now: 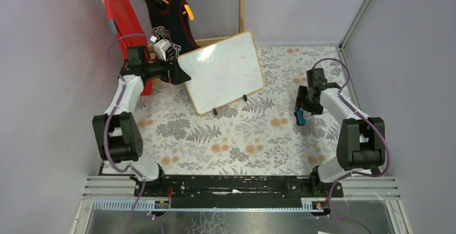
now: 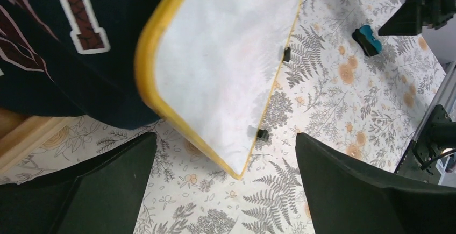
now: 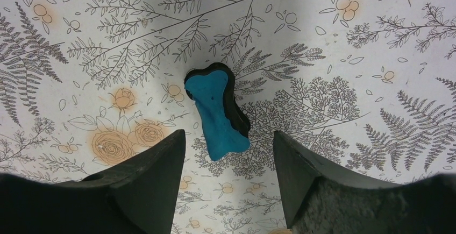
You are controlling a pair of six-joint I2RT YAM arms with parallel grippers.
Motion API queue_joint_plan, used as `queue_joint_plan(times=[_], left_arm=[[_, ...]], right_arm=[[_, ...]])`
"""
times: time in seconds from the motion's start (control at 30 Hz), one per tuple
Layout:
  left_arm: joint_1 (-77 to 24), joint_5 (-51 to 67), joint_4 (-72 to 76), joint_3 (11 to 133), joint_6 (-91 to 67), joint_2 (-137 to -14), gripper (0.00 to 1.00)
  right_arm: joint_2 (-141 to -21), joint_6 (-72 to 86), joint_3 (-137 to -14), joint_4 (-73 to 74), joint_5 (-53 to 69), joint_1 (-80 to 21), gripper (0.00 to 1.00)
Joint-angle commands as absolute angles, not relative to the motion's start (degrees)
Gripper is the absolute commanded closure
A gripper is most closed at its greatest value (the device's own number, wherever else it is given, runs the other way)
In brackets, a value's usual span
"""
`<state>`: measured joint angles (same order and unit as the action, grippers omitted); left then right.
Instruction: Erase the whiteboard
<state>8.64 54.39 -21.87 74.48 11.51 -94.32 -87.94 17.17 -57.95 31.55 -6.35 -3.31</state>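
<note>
The whiteboard (image 1: 223,70) stands tilted on two black feet at the back centre, its white face showing only faint smudges. In the left wrist view the whiteboard (image 2: 226,56) has a yellow-wood frame. My left gripper (image 1: 183,76) is open at the board's left edge; its jaws stand apart and hold nothing (image 2: 226,153). A blue eraser (image 1: 300,118) with a black pad lies on the cloth. My right gripper (image 1: 302,106) is open just above it, and the eraser (image 3: 218,110) lies just ahead of the jaws, not between them.
A floral cloth (image 1: 231,137) covers the table. A red top (image 1: 121,13) and a dark jersey (image 1: 166,13) hang on a wooden rack at the back left, close behind my left arm. Grey walls close both sides.
</note>
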Motion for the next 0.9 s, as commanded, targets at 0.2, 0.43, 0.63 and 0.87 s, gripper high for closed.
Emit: queue_joint_plan(times=[0.2, 0.43, 0.63, 0.87], left_arm=[[11.39, 46.70, -22.68, 68.03, 10.57, -76.03, 0.00], [11.40, 37.03, -19.52, 57.03, 9.69, -62.06, 0.00], [11.40, 29.50, -15.02, 47.95, 9.23, -54.27, 0.00], [11.36, 21.52, -1.29, 38.09, 3.55, -54.52, 0.00]], right_arm=[[-81.95, 17.91, -56.03, 29.55, -5.30, -3.08, 0.33], [-79.34, 19.02, -54.59, 28.24, -6.06, -3.16, 0.32], [-77.12, 20.66, -52.20, 25.03, -8.31, -3.16, 0.32], [-65.79, 20.46, -39.69, 10.60, -15.41, -3.25, 0.30]])
